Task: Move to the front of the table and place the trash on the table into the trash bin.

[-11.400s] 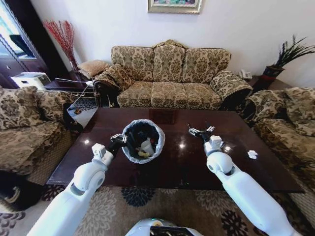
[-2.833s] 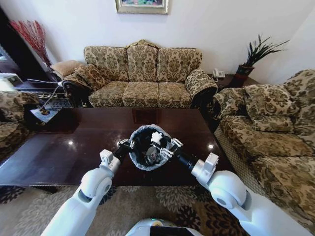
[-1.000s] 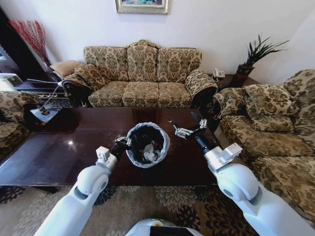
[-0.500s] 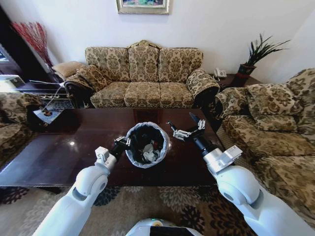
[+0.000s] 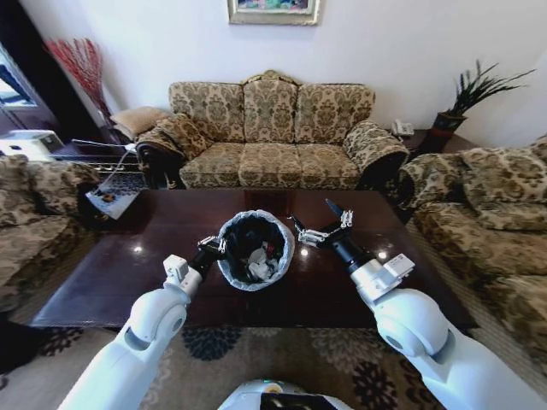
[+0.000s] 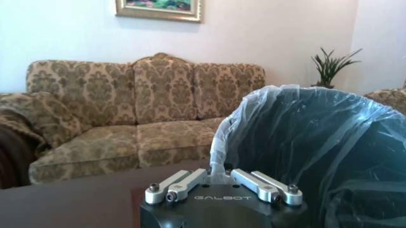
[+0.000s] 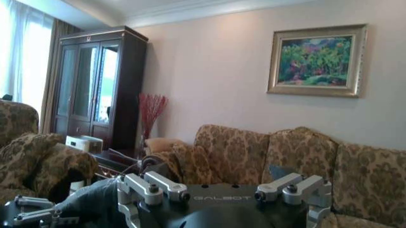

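Trash bin (image 5: 255,249) is held up by the left gripper at the table (image 5: 111,278), near its front edge & about mid-width, black liner w/ pale plastic wrapped over the rim. Inside: trash (image 5: 261,260), white crumpled scraps plus darker bits, lying in the bottom. Left gripper (image 5: 211,247) is at the bin's left rim; in the left wrist view the gripper (image 6: 223,179) has its fingers drawn together on the pale rim plastic, pinching it, w/ the bin (image 6: 317,156) wall bulging up just beside. Right gripper (image 5: 320,227) hangs above the tabletop just right of the bin, apart from the rim, fingers spread wide & holding nothing; right wrist view shows the same gripper (image 7: 222,190) w/ fingers far apart, the bin's rim and the left gripper beyond it. Tabletop around the bin is glossy dark wood w/ light glints. Patterned sofa (image 5: 273,137) behind the table, armchairs either side, potted plant (image 5: 479,94) far right, framed picture (image 5: 273,10) on the wall.
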Tool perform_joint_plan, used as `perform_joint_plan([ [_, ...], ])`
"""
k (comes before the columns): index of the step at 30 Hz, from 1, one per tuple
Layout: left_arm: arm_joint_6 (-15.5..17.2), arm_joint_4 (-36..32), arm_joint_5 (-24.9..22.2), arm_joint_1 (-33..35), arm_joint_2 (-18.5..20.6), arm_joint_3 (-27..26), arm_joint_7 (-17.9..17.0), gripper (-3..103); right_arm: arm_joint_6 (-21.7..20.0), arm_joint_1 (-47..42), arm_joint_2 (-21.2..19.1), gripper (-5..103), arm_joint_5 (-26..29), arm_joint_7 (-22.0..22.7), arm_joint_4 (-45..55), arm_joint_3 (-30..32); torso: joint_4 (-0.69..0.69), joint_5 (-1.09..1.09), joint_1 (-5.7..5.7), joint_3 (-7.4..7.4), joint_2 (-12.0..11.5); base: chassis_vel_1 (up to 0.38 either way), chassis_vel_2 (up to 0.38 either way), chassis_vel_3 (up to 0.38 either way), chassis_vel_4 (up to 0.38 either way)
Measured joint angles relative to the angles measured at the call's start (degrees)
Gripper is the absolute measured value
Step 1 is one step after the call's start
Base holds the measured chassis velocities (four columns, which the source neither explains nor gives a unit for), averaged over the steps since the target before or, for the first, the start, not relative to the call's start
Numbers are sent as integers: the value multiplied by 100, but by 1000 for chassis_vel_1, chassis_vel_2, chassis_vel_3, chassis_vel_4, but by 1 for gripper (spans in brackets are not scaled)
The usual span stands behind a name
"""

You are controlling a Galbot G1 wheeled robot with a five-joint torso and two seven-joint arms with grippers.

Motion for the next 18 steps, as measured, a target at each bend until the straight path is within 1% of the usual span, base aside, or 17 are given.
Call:
perform_joint_plan([
  [1, 0, 0, 0, 0, 0, 0, 0, 2, 0, 0, 0, 100, 0, 0, 0, 0, 0, 0, 0, 0, 0, 373, 359, -366, -357],
  [2, 0, 1, 2, -9, 7, -1, -1, 2, 4, 4, -10, 100, -32, 1, -28, -4, 4, 4, 1, 1, -1, 373, 360, -350, -346],
  [6, 1, 26, 5, -30, 41, -16, 2, 2, 1, 16, -26, 100, -82, 0, -51, -3, 2, 2, 1, 1, 0, 318, 351, -314, -310],
  [7, 1, 40, 5, -44, 46, -21, 8, 2, -4, 22, -30, 100, -129, 0, -59, -1, 3, -3, 1, 0, 0, 241, 252, -260, -282],
  [10, 4, 58, 7, -56, 39, -22, 11, 2, -33, 22, -23, 100, -195, 0, -86, -1, 7, -2, 1, 1, -1, 214, 155, -174, -150],
  [11, 9, 63, 8, -56, 30, -20, 11, 2, -51, 21, -10, 100, -219, -1, -96, -4, 8, -2, 2, 1, -1, 200, 104, -86, -121],
  [14, 11, 66, 11, -49, -6, -6, 14, 2, -26, -29, 28, 100, -412, -104, -157, -33, 1, -2, 1, 1, 0, 27, 35, -17, -15],
  [15, 11, 67, 11, -38, -13, -5, 21, 2, 32, -49, 41, 100, -530, -174, -197, -40, -3, 7, 2, 1, -1, -13, -72, -7, 53],
  [16, 11, 67, 11, -38, -13, -5, 21, 2, 32, -49, 41, 100, -530, -174, -197, -40, -3, 7, 2, 1, -1, -13, -72, -7, 53],
  [17, 11, 67, 13, -28, -15, -8, 22, 2, 72, -61, 46, 100, -601, -217, -223, -45, -3, 13, 2, 1, -1, -13, -113, -1, 53],
  [18, 12, 67, 15, -23, -16, -12, 21, 2, 87, -67, 48, 100, -627, -232, -232, -48, -4, 12, 2, 1, -1, -24, -113, -1, 94],
])
